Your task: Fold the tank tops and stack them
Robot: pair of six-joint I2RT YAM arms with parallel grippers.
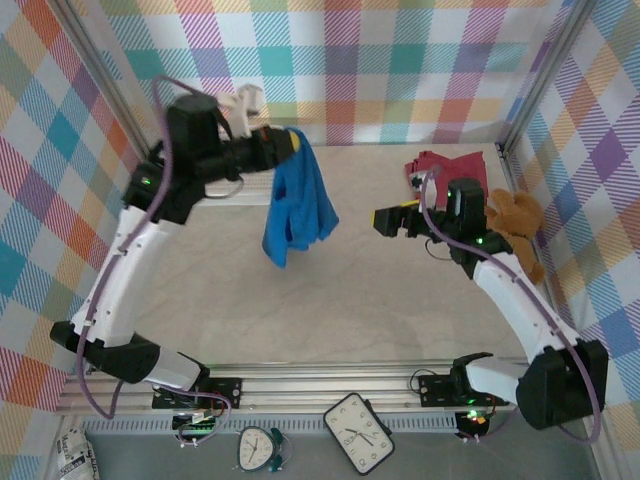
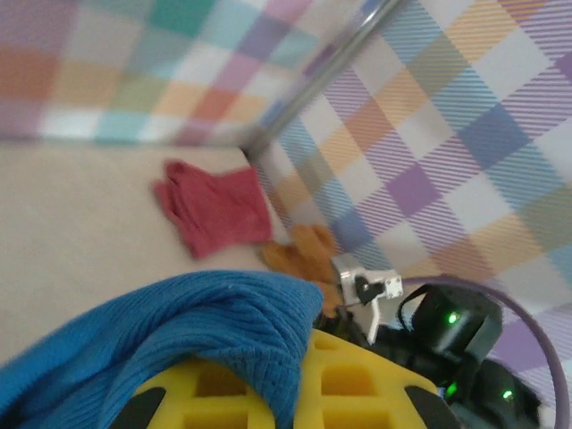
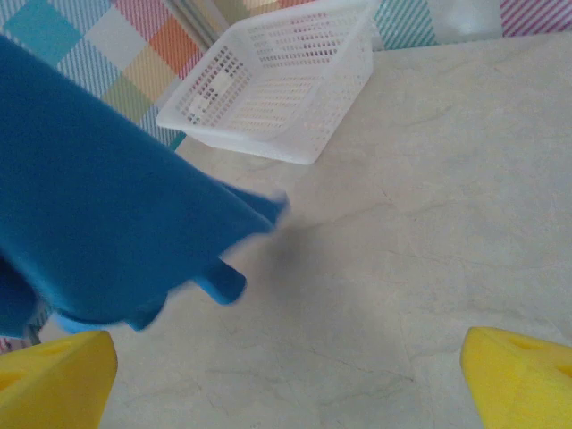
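High over the table's 11 o'clock side, my left pincer [image 1: 291, 140] was clenched on the blue tank top [image 1: 296, 205]. The cloth hung from it in a loose drape, clear of the table [image 1: 330, 300]. From above I could see the whole hanging length. My left wrist camera caught only a ribbed blue fold lying over one yellow pad [image 2: 357, 384], so the grip itself was hidden there.

That same wrist view looked across to 1 o'clock and showed the dark red tank top [image 2: 214, 210] lying flat on the surface, with the brown teddy bear [image 2: 299, 255] just beside it at its 4 o'clock. I could not tell whether the red heap was one top or two.

My right pincer [image 1: 382, 222] hovered at 3 o'clock of the blue top, apart from it and released. Its wrist camera showed the two yellow pads [image 3: 518, 375] spread to opposite corners with bare table between them. Only that view gave the white mesh basket [image 3: 277, 80] plainly, at 12 o'clock beyond the blue cloth. From above, my left arm covered most of the basket.
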